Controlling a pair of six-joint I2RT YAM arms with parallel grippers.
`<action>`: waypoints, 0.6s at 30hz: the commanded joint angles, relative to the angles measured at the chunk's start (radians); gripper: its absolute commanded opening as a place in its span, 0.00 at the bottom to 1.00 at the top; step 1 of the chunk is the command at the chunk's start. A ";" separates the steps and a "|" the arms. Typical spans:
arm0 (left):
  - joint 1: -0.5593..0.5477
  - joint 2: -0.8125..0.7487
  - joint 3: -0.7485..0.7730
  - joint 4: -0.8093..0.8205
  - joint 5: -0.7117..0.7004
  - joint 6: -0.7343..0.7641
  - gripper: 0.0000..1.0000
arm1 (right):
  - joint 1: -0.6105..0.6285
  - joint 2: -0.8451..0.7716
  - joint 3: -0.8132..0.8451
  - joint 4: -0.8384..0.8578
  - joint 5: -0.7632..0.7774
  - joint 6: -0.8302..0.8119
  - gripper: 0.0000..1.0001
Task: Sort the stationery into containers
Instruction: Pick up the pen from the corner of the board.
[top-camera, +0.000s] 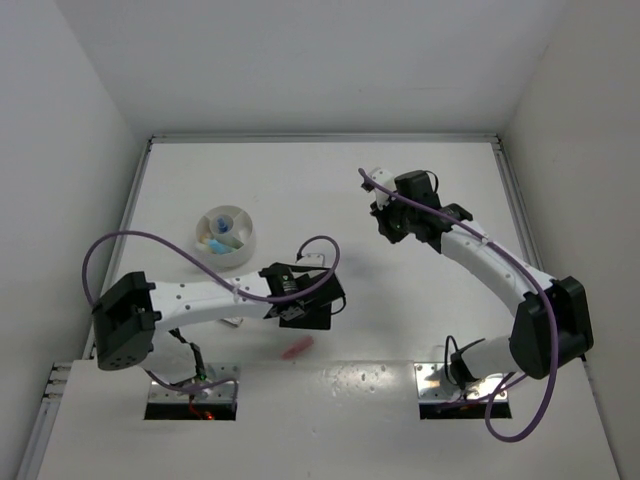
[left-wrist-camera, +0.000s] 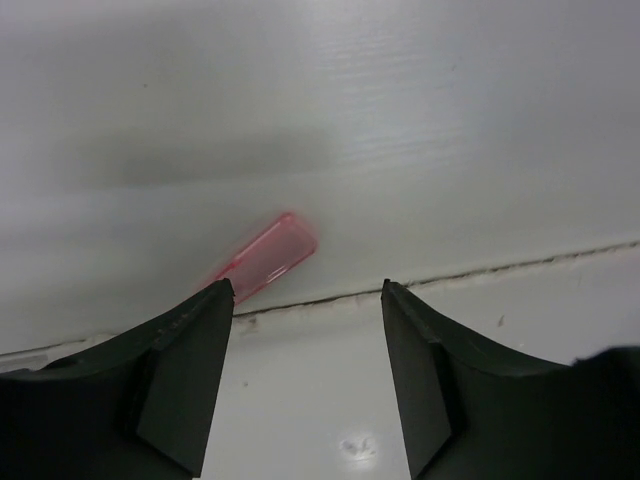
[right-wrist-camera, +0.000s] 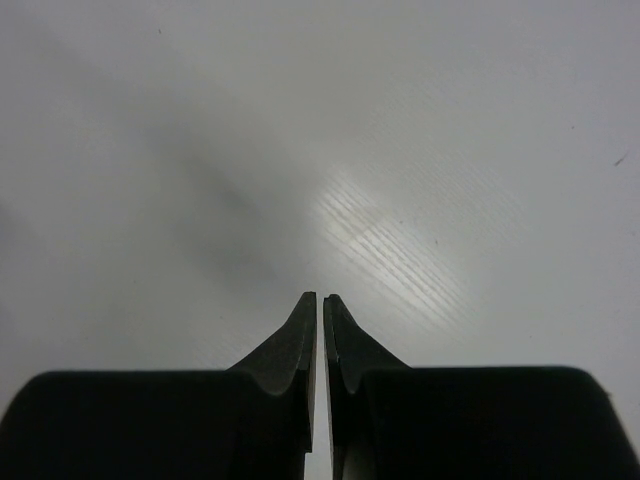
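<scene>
As seen from above, white bowl (top-camera: 228, 236) sits left on table (top-camera: 300, 185), blue items inside; pink stick (top-camera: 297, 348) lies nearer, at the seam.
Left wrist: left gripper (left-wrist-camera: 305, 290), jaws spread, empty; stick just beyond one fingertip.
Right wrist: right gripper (right-wrist-camera: 320, 297), jaws pressed together, empty.

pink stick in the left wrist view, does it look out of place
Yes. The pink stick lies slantwise on the table, outside the white bowl that holds other pieces. The open left gripper is not gripping it.
</scene>
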 joint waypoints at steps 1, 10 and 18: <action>0.008 -0.066 -0.038 -0.036 0.063 0.132 0.67 | -0.005 -0.017 -0.001 0.030 -0.016 -0.003 0.06; 0.051 0.093 -0.025 -0.043 0.110 0.269 0.72 | -0.005 -0.017 -0.001 0.030 -0.016 -0.012 0.06; 0.051 0.179 0.000 -0.025 0.130 0.339 0.66 | -0.005 -0.017 -0.010 0.030 -0.016 -0.021 0.06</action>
